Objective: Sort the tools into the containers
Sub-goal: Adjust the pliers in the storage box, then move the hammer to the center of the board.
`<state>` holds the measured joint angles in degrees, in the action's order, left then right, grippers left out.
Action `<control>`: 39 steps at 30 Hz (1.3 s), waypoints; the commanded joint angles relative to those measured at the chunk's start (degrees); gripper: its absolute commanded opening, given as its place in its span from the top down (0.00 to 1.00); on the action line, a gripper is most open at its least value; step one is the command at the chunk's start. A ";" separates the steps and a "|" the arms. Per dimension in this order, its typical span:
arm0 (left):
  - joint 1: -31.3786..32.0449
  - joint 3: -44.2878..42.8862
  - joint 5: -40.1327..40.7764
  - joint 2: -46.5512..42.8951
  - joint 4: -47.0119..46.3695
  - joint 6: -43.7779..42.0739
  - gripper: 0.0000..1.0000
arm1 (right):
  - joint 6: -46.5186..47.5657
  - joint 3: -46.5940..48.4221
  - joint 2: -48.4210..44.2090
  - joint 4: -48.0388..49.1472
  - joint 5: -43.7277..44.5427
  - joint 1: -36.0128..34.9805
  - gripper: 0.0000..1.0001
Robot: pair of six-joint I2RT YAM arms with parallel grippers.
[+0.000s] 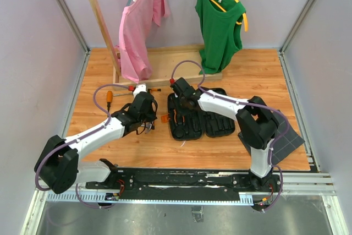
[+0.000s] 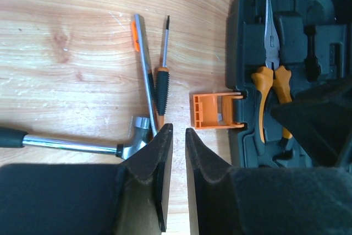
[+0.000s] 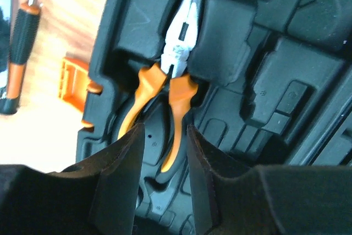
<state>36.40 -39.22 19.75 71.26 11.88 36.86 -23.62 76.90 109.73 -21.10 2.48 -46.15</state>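
So we see only pliers (image 3: 176, 64) in the case (image 3: 286, 37); hammer (image 2: 71, 144) and screwdriver (image 2: 162, 86) lie on the desk (image 2: 66, 37); left claw (image 2: 177, 131) barely parted, right claw (image 3: 164, 129) wider, both empty.

We see pale walls (image 1: 33, 42) around a wooden surface (image 1: 258, 75), and a wooden rack (image 1: 100, 20) holding a pink top (image 1: 137, 31) and a green top (image 1: 220, 20)

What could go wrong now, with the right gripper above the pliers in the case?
1. One handle of the orange-handled pliers lies between the fingers of the right gripper; pulling away may drag them out of the case.
2. The screwdriver, the silver tool and the hammer lie bunched together; taking one may knock the others.
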 commanded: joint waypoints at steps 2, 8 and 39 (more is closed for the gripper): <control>-2.50 -2.05 0.83 -1.56 1.54 -2.07 0.78 | 2.89 2.50 -4.61 -1.56 -3.25 -0.80 0.61; -4.89 -2.77 0.88 -1.34 2.49 -3.30 0.75 | 3.87 -3.45 -12.88 6.33 -5.03 -0.79 0.57; -17.58 -4.68 3.89 5.85 3.59 -0.95 0.53 | -0.12 -32.20 -35.21 11.35 2.97 4.40 0.43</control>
<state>19.64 -43.22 21.74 76.62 15.62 34.89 -22.24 45.89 75.64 -10.52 3.49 -43.13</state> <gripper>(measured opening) 0.431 0.568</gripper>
